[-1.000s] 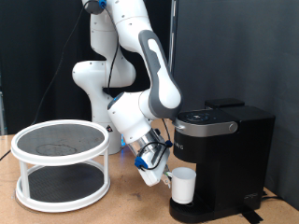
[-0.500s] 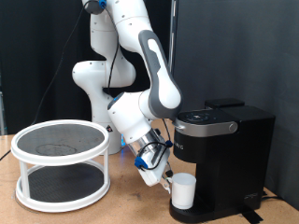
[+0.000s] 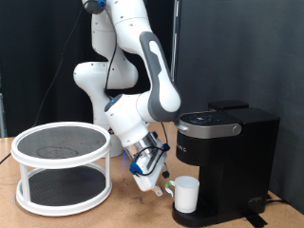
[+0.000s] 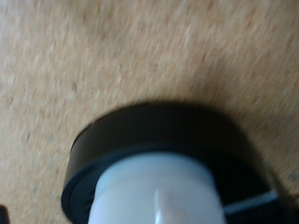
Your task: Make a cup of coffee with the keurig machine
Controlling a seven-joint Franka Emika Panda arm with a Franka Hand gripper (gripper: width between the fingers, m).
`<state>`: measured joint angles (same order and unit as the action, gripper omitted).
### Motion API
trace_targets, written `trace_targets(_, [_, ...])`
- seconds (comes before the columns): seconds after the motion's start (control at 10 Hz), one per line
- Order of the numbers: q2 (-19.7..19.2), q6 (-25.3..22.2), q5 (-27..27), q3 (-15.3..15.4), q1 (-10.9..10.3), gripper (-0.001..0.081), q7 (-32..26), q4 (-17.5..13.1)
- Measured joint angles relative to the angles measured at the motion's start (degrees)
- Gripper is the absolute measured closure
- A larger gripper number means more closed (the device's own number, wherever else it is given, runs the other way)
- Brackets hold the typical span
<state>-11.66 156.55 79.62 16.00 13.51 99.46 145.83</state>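
The white cup (image 3: 185, 194) stands upright on the round drip base (image 3: 201, 218) of the black keurig machine (image 3: 228, 157), under its brew head, with the top lid down. My gripper (image 3: 158, 182) hangs just to the exterior view's left of the cup, apart from it and open, with nothing between its fingers. In the wrist view the cup (image 4: 159, 191) is blurred and close, sitting on the black base (image 4: 140, 131). A dark fingertip just shows at the lower left edge there.
A round white two-tier rack (image 3: 62, 166) with dark mesh shelves stands on the wooden table (image 3: 123, 211) at the exterior view's left. The robot's white base rises behind it. A black curtain closes off the back.
The gripper has let go of the cup and drawn back to the exterior view's left. The cup has dropped slightly and stays on the drip base.
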Motion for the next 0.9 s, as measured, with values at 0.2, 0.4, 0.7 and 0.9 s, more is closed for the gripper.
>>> trace_targets(0.2, [0.9,-3.3,-1.4,-1.3,1.6,0.0072,-0.6,1.8])
trace_targets(0.4, [2.4,-8.8,-2.3,-2.4,3.5,0.0072,-3.1,3.1])
trace_targets(0.7, [3.2,-12.3,-2.3,-3.0,5.1,0.0072,-6.4,3.6])
trace_targets(0.9, [3.3,-12.4,-2.3,-3.0,5.1,0.0072,-6.9,3.6])
